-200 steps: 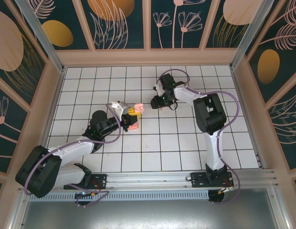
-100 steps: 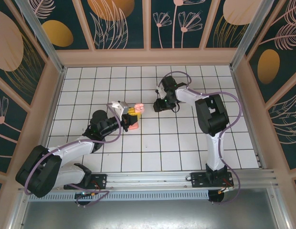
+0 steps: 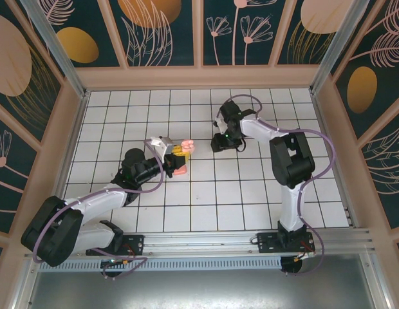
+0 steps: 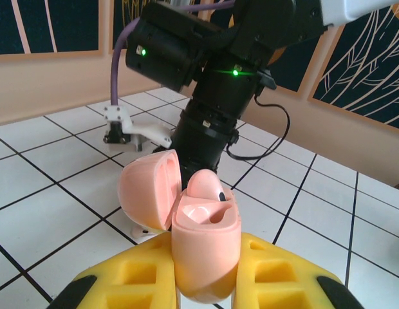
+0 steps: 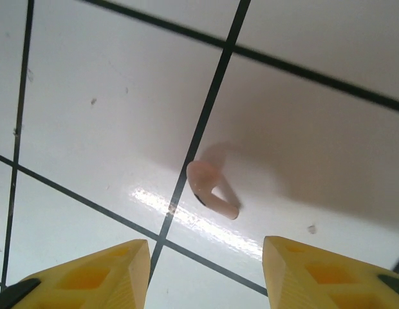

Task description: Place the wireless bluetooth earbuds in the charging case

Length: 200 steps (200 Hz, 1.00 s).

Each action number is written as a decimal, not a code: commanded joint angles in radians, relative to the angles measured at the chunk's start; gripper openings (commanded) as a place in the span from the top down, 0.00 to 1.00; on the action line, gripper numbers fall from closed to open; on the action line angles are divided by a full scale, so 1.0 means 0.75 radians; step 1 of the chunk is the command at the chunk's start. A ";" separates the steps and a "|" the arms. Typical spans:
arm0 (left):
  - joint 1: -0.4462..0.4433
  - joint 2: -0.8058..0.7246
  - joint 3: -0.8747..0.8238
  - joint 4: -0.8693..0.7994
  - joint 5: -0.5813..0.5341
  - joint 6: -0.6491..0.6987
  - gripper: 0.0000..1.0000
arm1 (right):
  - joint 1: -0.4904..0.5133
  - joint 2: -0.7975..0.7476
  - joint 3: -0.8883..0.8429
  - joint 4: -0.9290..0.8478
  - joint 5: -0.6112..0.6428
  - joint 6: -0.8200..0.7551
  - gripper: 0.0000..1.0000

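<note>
The left pincer [image 4: 206, 286] pinches the pink case [image 4: 206, 251] tight between its yellow fingers [image 4: 132, 283]. It holds the case up near the middle of the white tile floor [image 5: 90, 96]. The case's lid [image 4: 148, 193] hangs open to the left. One pink earbud [image 4: 206, 185] sits inside the case. The right pincer [image 5: 206, 270] is just to the right of the case. Its fingers are spread apart and hold nothing. A second earbud [image 5: 209, 190] lies on the floor under them, right by a dark tile line.
</note>
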 commanded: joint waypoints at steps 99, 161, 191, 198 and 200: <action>-0.002 -0.011 0.064 -0.043 0.009 0.042 0.94 | 0.095 0.236 0.335 -0.201 0.237 -0.132 0.58; -0.001 -0.002 0.071 -0.044 0.010 0.042 0.94 | 0.096 0.312 0.384 -0.219 0.258 -0.155 0.63; -0.002 -0.004 0.075 -0.057 0.007 0.045 0.94 | 0.096 0.314 0.386 -0.237 0.254 -0.150 0.68; -0.002 -0.006 0.075 -0.060 0.006 0.045 0.94 | 0.096 0.312 0.382 -0.242 0.257 -0.147 0.69; -0.002 -0.008 0.075 -0.061 0.005 0.044 0.94 | 0.096 0.312 0.382 -0.244 0.257 -0.145 0.69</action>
